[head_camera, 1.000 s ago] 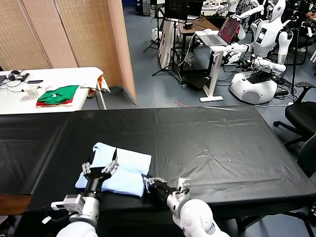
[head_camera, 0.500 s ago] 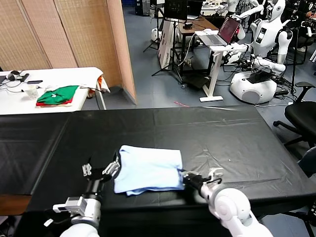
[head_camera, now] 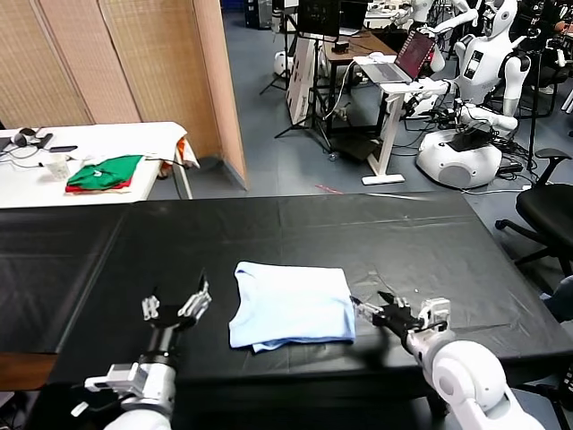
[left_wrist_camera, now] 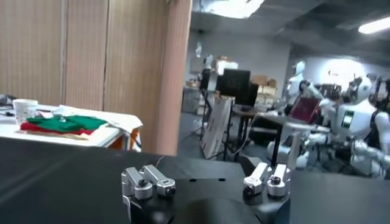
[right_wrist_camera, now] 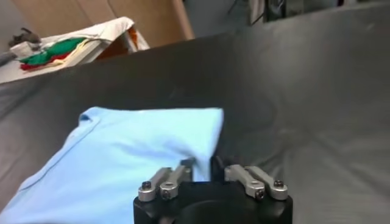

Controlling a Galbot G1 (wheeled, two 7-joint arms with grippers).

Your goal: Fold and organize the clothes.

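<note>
The clothes are one pale light-blue T-shirt (head_camera: 291, 305), folded into a flat rectangle near the front edge of the black table (head_camera: 376, 233). My right gripper (head_camera: 369, 310) is low on the table at the shirt's right edge. In the right wrist view that gripper (right_wrist_camera: 203, 165) stands open, with the near corner of the shirt (right_wrist_camera: 134, 152) lying loose between its fingers. My left gripper (head_camera: 175, 305) sits on the table a short way left of the shirt, wide open and apart from it. Nothing but black table shows between the left gripper's (left_wrist_camera: 207, 184) fingers.
A white side table (head_camera: 134, 139) at the back left carries folded green and red garments (head_camera: 106, 172). A wooden partition (head_camera: 161, 63) stands behind it. Beyond the black table are a laptop desk (head_camera: 394, 72), other robots (head_camera: 474, 98) and an office chair (head_camera: 551, 210).
My right gripper has pulled the shirt to the right along the table's front, away from my left gripper, and has then opened. My left gripper has stayed roughly in place, open.
</note>
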